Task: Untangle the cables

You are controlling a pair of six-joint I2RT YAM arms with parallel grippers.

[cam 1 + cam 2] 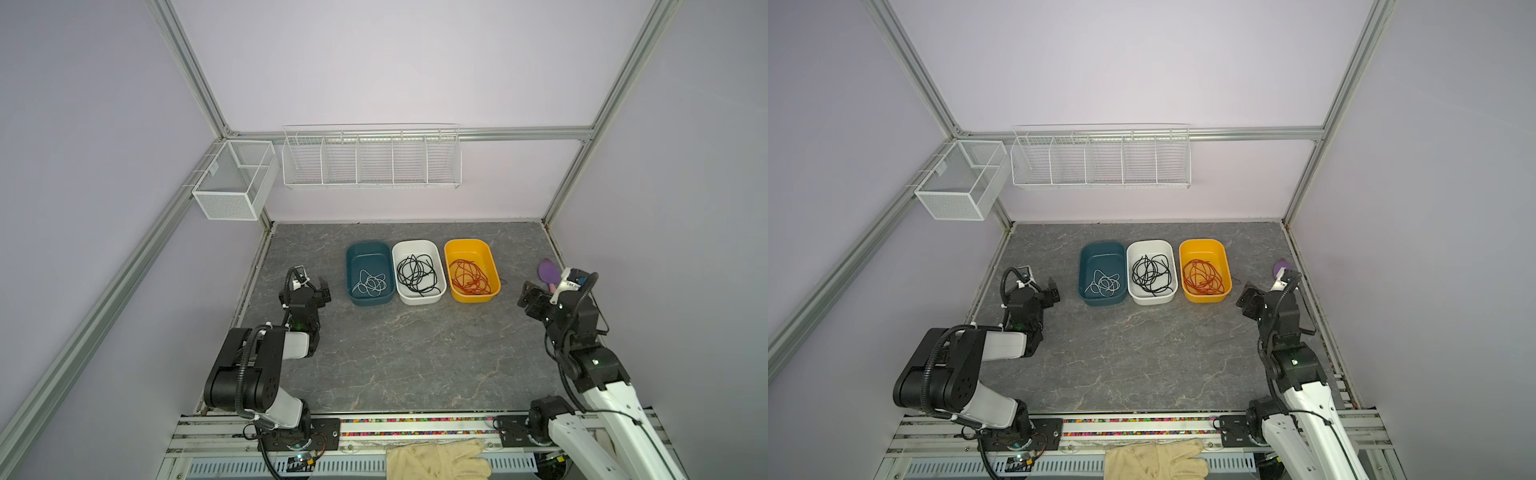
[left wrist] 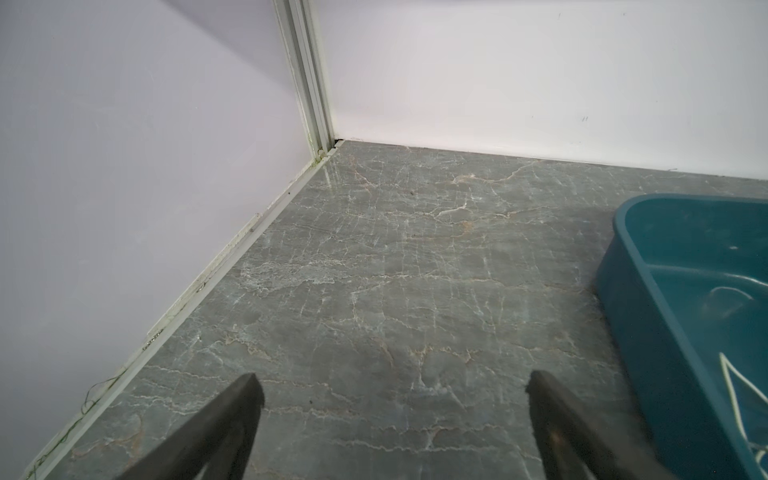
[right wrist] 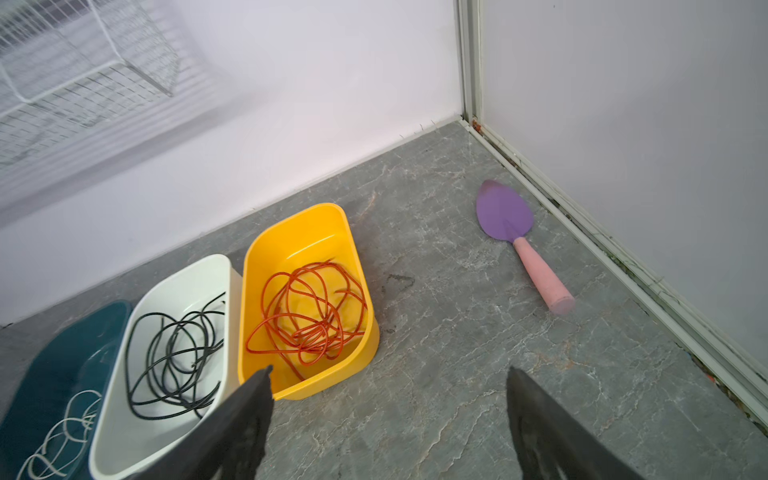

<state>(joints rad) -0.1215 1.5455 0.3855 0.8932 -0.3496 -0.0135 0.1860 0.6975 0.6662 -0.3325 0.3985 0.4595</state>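
Observation:
The cables lie apart in three bins at the back middle of the table in both top views. A white cable (image 1: 370, 284) curls in the teal bin (image 1: 368, 254). A black cable (image 1: 417, 274) loops in the white bin (image 1: 413, 246). A red-orange cable (image 3: 316, 332) is coiled in the yellow bin (image 3: 307, 232). My left gripper (image 2: 392, 388) is open over bare table left of the teal bin (image 2: 631, 299), holding nothing. My right gripper (image 3: 388, 382) is open and empty, well above the table just right of the yellow bin.
A purple trowel with a pink handle (image 3: 505, 214) lies near the right wall. White wire baskets (image 1: 370, 160) and a mesh basket (image 1: 237, 178) hang on the back and left walls. A cream glove (image 1: 440, 459) rests on the front rail.

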